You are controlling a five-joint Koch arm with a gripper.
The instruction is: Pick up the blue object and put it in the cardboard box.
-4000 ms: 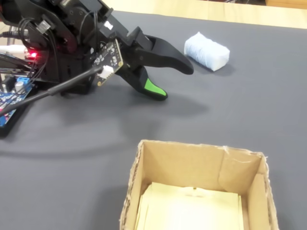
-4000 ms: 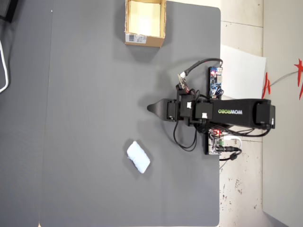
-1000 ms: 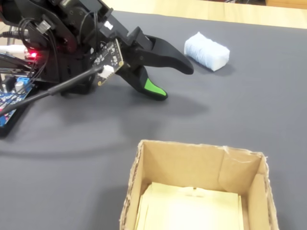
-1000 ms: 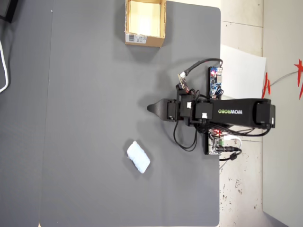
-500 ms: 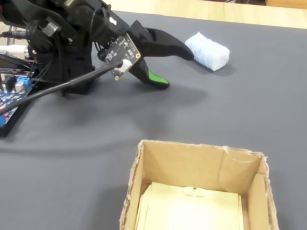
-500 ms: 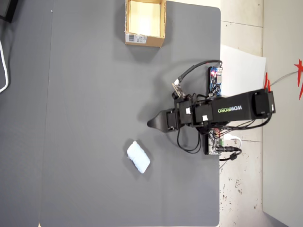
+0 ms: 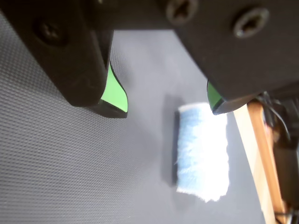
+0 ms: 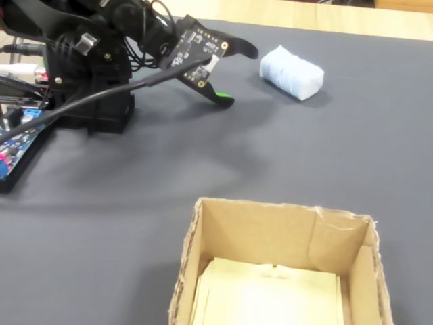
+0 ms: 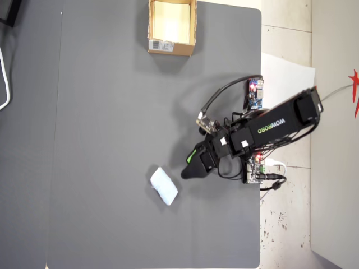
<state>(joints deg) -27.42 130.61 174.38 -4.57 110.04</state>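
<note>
The blue object (image 9: 164, 186) is a pale, soft oblong pad lying on the dark grey mat (image 9: 112, 123). In the fixed view the blue object (image 8: 291, 72) rests just right of my gripper (image 8: 238, 76). My gripper (image 9: 187, 166) is open, its green-padded jaws spread wide with nothing between them, and it hovers close beside the pad without touching. In the wrist view the gripper (image 7: 167, 109) frames bare mat, and the blue object (image 7: 203, 151) lies below the right jaw. The cardboard box (image 9: 150, 22) stands open at the near end of the mat, and its open inside and back wall show in the fixed view's foreground.
The arm's base (image 8: 95, 101) with cables and circuit boards (image 9: 256, 94) sits at the mat's right edge in the overhead view. A white sheet (image 9: 286, 78) lies beyond that edge. The wooden table edge (image 7: 261, 154) shows right of the pad.
</note>
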